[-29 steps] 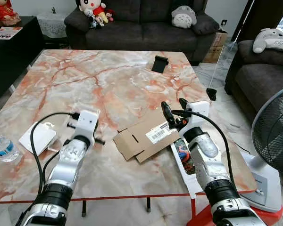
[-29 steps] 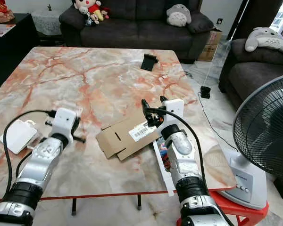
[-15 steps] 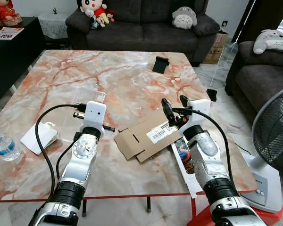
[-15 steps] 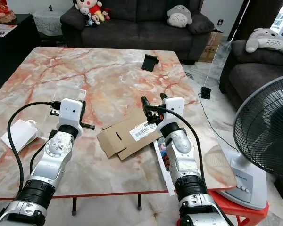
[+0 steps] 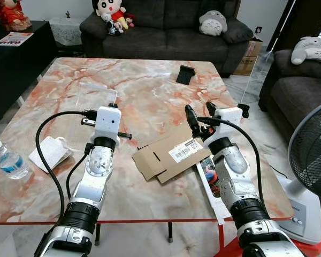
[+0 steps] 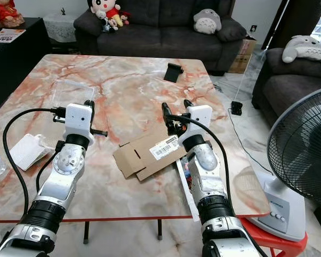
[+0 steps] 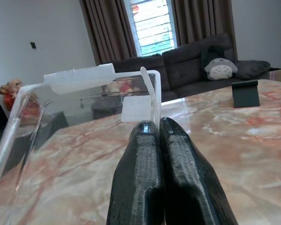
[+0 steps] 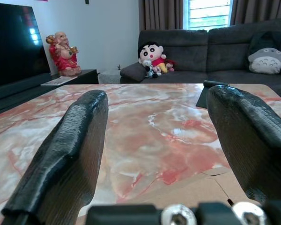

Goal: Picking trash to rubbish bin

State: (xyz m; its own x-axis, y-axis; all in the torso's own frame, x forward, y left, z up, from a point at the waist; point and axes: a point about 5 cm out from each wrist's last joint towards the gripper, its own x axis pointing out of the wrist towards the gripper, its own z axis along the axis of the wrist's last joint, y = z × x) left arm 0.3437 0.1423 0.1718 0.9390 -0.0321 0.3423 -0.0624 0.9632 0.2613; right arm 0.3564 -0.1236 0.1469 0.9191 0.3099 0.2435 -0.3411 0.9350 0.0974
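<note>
Reaching over the marble table point(image 5: 150, 80), the left gripper point(image 7: 160, 129) had its fingers closed on the edge of a clear plastic container point(image 7: 84, 93), holding it up off the table. The right gripper point(image 6: 174, 110) hovered with fingers spread wide above the flattened cardboard box point(image 5: 171, 155), holding nothing — a printed package point(image 5: 209, 176) lay beside it.

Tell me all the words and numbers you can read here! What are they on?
None can be read.
White label on the flattened cardboard box: a barcode and tiny print, too small to read.
Magazine on the dark cabinet: red cover lettering, too blurred to read.
Water bottle label: too small to read.
Colourful package beside the right arm: printing blurred and partly hidden.
</note>
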